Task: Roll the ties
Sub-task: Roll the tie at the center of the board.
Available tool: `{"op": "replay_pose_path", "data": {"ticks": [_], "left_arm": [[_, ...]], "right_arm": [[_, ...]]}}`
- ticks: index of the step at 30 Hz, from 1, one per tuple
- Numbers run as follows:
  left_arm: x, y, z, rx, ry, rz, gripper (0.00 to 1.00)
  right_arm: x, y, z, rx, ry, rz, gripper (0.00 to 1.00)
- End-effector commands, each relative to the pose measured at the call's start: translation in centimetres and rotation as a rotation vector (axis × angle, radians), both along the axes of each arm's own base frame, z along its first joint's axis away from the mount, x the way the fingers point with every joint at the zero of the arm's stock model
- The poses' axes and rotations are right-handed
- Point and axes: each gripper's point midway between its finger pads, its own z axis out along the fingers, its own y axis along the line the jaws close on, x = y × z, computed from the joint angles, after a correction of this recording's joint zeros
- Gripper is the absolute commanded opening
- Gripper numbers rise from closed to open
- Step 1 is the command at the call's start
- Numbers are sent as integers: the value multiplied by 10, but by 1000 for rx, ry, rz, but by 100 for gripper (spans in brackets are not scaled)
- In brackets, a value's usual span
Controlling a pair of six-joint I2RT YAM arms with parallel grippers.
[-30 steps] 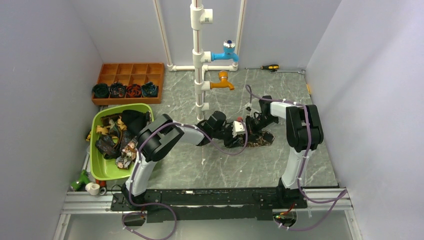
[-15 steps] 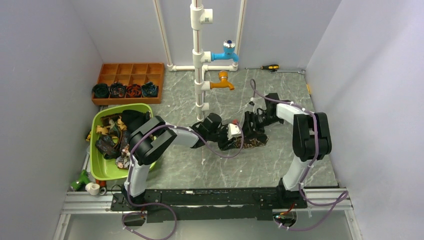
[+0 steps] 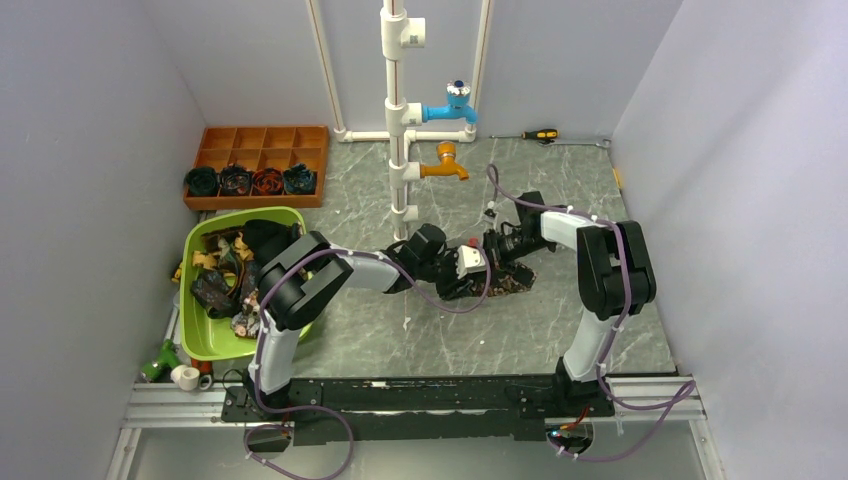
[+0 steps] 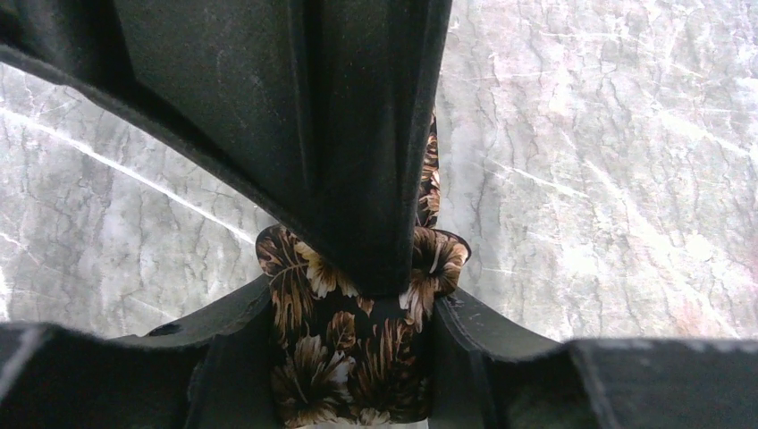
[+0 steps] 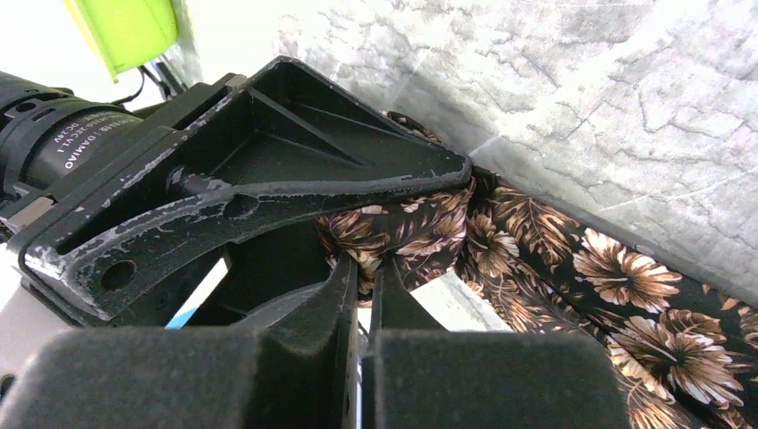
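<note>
One tie [image 3: 505, 283], black with brown and tan leaves, lies bunched on the marble table between both grippers. My left gripper [image 3: 466, 266] is half open around a folded wad of it; in the left wrist view the tie [image 4: 344, 357] sits between my two fingers [image 4: 223, 335]. My right gripper [image 3: 497, 250] meets it from the right and is shut, pinching a fold of the tie [image 5: 572, 268] at its tips [image 5: 362, 268]. The rest of the tie trails off to the right. The right gripper's finger hides the tie's top in the left wrist view.
A green bin [image 3: 215, 345] at the left holds several loose ties. A brown compartment tray [image 3: 262, 140] at the back left holds several rolled ties [image 3: 250, 181]. A white pipe with blue and orange taps [image 3: 397, 120] stands behind the grippers. A screwdriver [image 3: 540, 134] lies by the back wall.
Both grippers and the tie bundle have shifted a little to the left. The right wrist has drawn closer to the left gripper.
</note>
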Motion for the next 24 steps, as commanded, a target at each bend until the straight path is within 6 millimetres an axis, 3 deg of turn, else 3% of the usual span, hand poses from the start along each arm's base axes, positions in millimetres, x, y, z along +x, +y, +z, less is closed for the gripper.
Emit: {"op": "replay_pose_path", "data": {"ticks": [1, 5, 11, 16, 24], "left_arm": [[-19, 25, -37, 137, 91, 7, 54], [-11, 4, -11, 40, 31, -33, 68], [3, -22, 13, -51, -6, -54, 75], [4, -32, 22, -101, -36, -96, 77], [-12, -48, 36, -177, -140, -236, 76]], "right_arm": [[3, -23, -37, -180, -26, 14, 0], [-1, -47, -54, -274, 31, -26, 0], [9, -68, -63, -357, 43, -65, 0], [12, -75, -70, -406, 48, -65, 0], [12, -71, -80, -417, 57, 23, 0]]}}
